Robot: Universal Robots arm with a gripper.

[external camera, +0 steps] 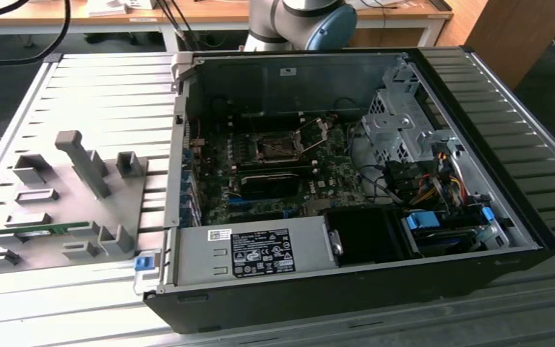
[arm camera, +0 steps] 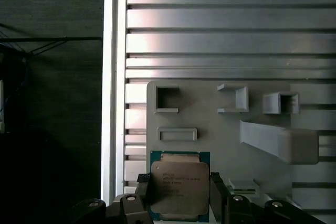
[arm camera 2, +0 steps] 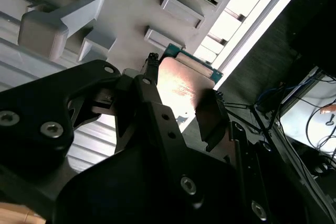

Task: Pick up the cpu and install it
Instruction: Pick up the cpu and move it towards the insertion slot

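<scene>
- First wrist view: the end effector [arm camera: 180, 199] is clamped on the cpu [arm camera: 178, 187], with a finger [arm camera: 216, 193] on each of two opposite edges. The silver lid faces the camera and the green rim shows around it.
- Second wrist view agrees: the cpu [arm camera 2: 185, 80] sits between the dark fingers.
- The cpu hangs over the grey fixture plate [arm camera: 210, 124] and looks well clear of the blocks [arm camera: 235, 98] on it.
- Handling (judgement): light, thin and stiff. The smooth lid is likely slippery and the underside contacts fragile. An edge grip on the rim suits it; keep it level.
- The plate lies on the slatted table [arm camera: 231, 30], near the table's bright edge. A tall block [arm camera: 278, 141] stands on the plate.
- Exterior view: the open computer case [external camera: 355, 181] is beside the plate, to the exterior view's right. The socket [external camera: 280, 148] is mid-board with its retaining frame raised.
- Room: open from above. The power supply [external camera: 254, 253], drive cage [external camera: 403, 123] and loose cables [external camera: 422, 181] crowd the sides.
</scene>
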